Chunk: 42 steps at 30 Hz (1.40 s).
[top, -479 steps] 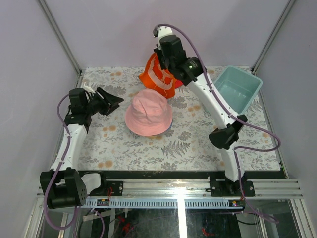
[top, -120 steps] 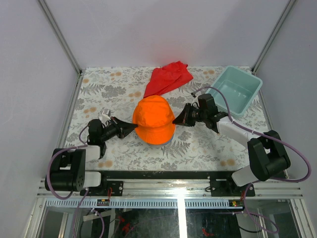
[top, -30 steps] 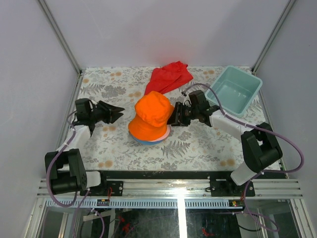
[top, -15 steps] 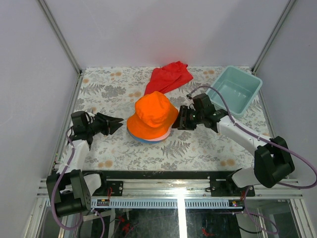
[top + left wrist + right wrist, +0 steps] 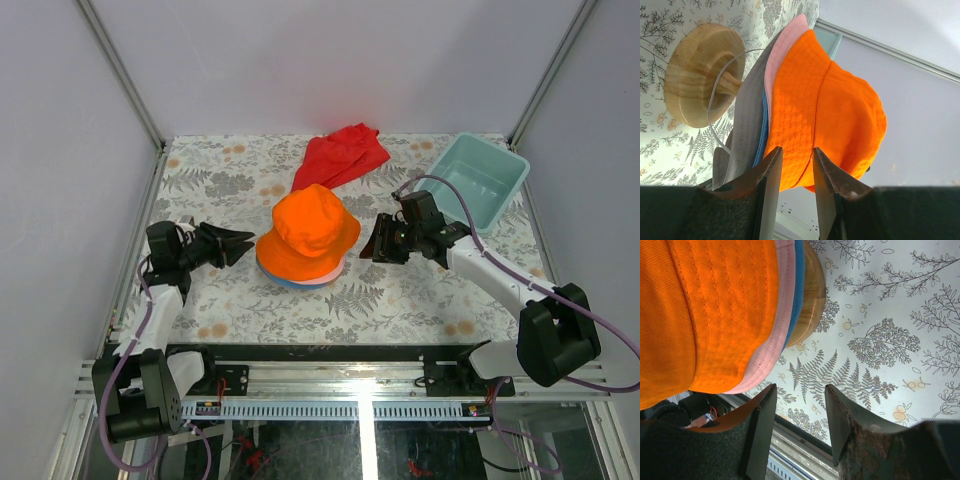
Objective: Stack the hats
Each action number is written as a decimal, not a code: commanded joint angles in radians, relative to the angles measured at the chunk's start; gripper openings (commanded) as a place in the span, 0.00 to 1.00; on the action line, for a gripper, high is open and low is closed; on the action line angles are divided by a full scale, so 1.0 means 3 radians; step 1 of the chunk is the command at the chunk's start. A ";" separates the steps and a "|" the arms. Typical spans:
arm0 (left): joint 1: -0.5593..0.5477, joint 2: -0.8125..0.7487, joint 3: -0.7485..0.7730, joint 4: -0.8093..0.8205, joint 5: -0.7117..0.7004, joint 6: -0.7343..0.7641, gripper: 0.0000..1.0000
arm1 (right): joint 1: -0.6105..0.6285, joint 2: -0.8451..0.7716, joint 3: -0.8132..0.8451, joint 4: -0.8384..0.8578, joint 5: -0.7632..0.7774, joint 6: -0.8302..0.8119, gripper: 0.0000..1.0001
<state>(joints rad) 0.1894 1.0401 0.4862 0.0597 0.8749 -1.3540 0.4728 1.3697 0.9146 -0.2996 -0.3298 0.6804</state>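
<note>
Change: half a second back, right hand (image 5: 372,245) sat closer to the brim; now backed off to the right, apart from the stack. Left hand (image 5: 243,241) nudged a little toward the back, otherwise much the same. A second back, orange hat (image 5: 305,235) looked peaked and lopsided; sits flatter now. Way earlier, pink on top and orange up in the air at the back.
Hands: both released, fingers spread, one on each side of the stack and pointing at it, neither touching it.
Stack: mid-tabletop, on the stand (image 5: 702,75). Orange hat on top, then pink hat (image 5: 767,352), blue hat (image 5: 799,270), grey hat (image 5: 747,125) lowest, brims nested.
Bin: teal bin (image 5: 483,180) at the back right corner, well apart from the stack; only its own smooth floor showing.
Textures: orange hat woven, with stitched rows round the floppy brim and a seamed round crown. Stand is pale grained wood with a round base. Cloth (image 5: 340,157) red, flat and rumpled, behind the stack. Tabletop (image 5: 400,300) covered in a fern and flower print.
</note>
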 commanded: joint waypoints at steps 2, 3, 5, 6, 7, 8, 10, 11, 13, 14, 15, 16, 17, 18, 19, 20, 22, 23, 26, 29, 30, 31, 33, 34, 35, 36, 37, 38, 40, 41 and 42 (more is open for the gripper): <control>-0.0028 -0.0090 -0.0081 -0.0032 0.0060 0.0051 0.30 | -0.0043 -0.0051 0.0079 0.0069 0.0041 -0.0013 0.50; -0.0032 -0.0095 -0.0081 -0.0066 0.0051 0.0073 0.30 | -0.0048 -0.0044 0.0091 0.0073 0.0036 -0.0015 0.50; -0.0030 -0.0087 -0.0046 -0.0136 0.0043 0.0128 0.30 | -0.0056 -0.0040 0.0105 0.0071 0.0031 -0.0018 0.50; -0.0024 -0.0083 -0.0006 -0.0218 0.0026 0.0187 0.30 | -0.0060 -0.0036 0.0108 0.0077 0.0026 -0.0018 0.51; -0.0025 -0.0072 0.0043 -0.0299 0.0004 0.0251 0.31 | -0.0062 -0.0035 0.0112 0.0074 0.0026 -0.0018 0.51; -0.0023 -0.0063 0.0078 -0.0366 -0.0014 0.0307 0.31 | -0.0066 -0.0035 0.0116 0.0082 0.0022 -0.0018 0.51; -0.0027 -0.0053 0.0109 -0.0383 -0.0022 0.0326 0.32 | -0.0074 -0.0034 0.0117 0.0082 0.0010 -0.0014 0.51; -0.0023 -0.0048 0.0108 -0.0379 -0.0025 0.0326 0.32 | -0.0079 -0.0035 0.0108 0.0087 0.0008 -0.0009 0.51; -0.0026 -0.0036 0.0103 -0.0392 -0.0027 0.0340 0.32 | -0.0087 -0.0040 0.0093 0.0102 0.0001 0.0006 0.51; -0.0027 -0.0042 0.0092 -0.0393 -0.0027 0.0336 0.32 | -0.0090 -0.0040 0.0085 0.0114 -0.0007 0.0011 0.51; -0.0028 -0.0044 0.0084 -0.0389 -0.0038 0.0333 0.33 | -0.0091 -0.0042 0.0079 0.0125 -0.0006 0.0018 0.51; -0.0031 -0.0045 0.0083 -0.0386 -0.0042 0.0327 0.33 | -0.0094 -0.0041 0.0077 0.0128 -0.0010 0.0016 0.51; -0.0031 -0.0036 0.0085 -0.0371 -0.0035 0.0321 0.33 | -0.0098 -0.0040 0.0076 0.0129 -0.0013 0.0021 0.51; -0.0040 -0.0028 0.0094 -0.0368 -0.0044 0.0321 0.33 | -0.0102 -0.0040 0.0083 0.0125 -0.0015 0.0016 0.51; -0.0046 -0.0029 0.0104 -0.0361 -0.0054 0.0316 0.33 | -0.0104 -0.0044 0.0078 0.0123 -0.0015 0.0025 0.51; -0.0060 -0.0022 0.0114 -0.0354 -0.0066 0.0316 0.34 | -0.0106 -0.0045 0.0071 0.0124 -0.0015 0.0023 0.51; -0.0090 -0.0017 0.0111 -0.0296 -0.0088 0.0272 0.34 | -0.0114 -0.0045 0.0072 0.0113 -0.0020 0.0015 0.51; -0.0114 -0.0014 0.0108 -0.0255 -0.0095 0.0244 0.35 | -0.0121 -0.0051 0.0071 0.0108 -0.0021 0.0013 0.51; -0.0176 -0.0002 0.0086 -0.0139 -0.0124 0.0165 0.36 | -0.0128 -0.0058 0.0066 0.0109 -0.0023 0.0015 0.51; -0.0201 -0.0004 0.0067 -0.0002 -0.0134 0.0073 0.36 | -0.0133 -0.0062 0.0059 0.0101 -0.0021 0.0012 0.52; -0.0209 -0.0006 0.0074 0.0022 -0.0139 0.0061 0.36 | -0.0133 -0.0060 0.0054 0.0100 -0.0023 0.0013 0.52; -0.0215 -0.0009 0.0084 0.0032 -0.0147 0.0056 0.36 | -0.0131 -0.0061 0.0052 0.0099 -0.0026 0.0008 0.52; -0.0224 -0.0006 0.0099 0.0055 -0.0169 0.0048 0.35 | -0.0134 -0.0057 0.0047 0.0094 -0.0026 0.0009 0.52; -0.0229 -0.0002 0.0096 0.0082 -0.0177 0.0038 0.33 | -0.0134 -0.0056 0.0045 0.0090 -0.0026 0.0011 0.52; -0.0237 0.0005 0.0089 0.0105 -0.0184 0.0023 0.33 | -0.0135 -0.0056 0.0043 0.0093 -0.0030 0.0009 0.52; -0.0244 0.0007 0.0078 0.0132 -0.0198 0.0014 0.31 | -0.0136 -0.0056 0.0043 0.0093 -0.0031 0.0008 0.52; -0.0254 0.0014 0.0059 0.0177 -0.0208 -0.0007 0.30 | -0.0135 -0.0051 0.0044 0.0096 -0.0031 0.0008 0.52; -0.0270 0.0025 0.0041 0.0204 -0.0222 -0.0018 0.28 | -0.0136 -0.0051 0.0045 0.0097 -0.0031 0.0008 0.52; -0.0292 0.0037 0.0001 0.0316 -0.0256 -0.0057 0.24 | -0.0142 -0.0048 0.0048 0.0095 -0.0038 0.0007 0.52; -0.0304 0.0049 -0.0018 0.0343 -0.0273 -0.0073 0.22 | -0.0141 -0.0050 0.0046 0.0098 -0.0041 0.0008 0.52; -0.0312 0.0057 -0.0037 0.0413 -0.0284 -0.0092 0.20 | -0.0140 -0.0047 0.0041 0.0095 -0.0044 0.0008 0.52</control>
<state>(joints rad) 0.1146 1.0496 0.4908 0.0570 0.8009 -1.3441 0.4381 1.3697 0.9150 -0.2943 -0.3321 0.6815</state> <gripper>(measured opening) 0.232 0.515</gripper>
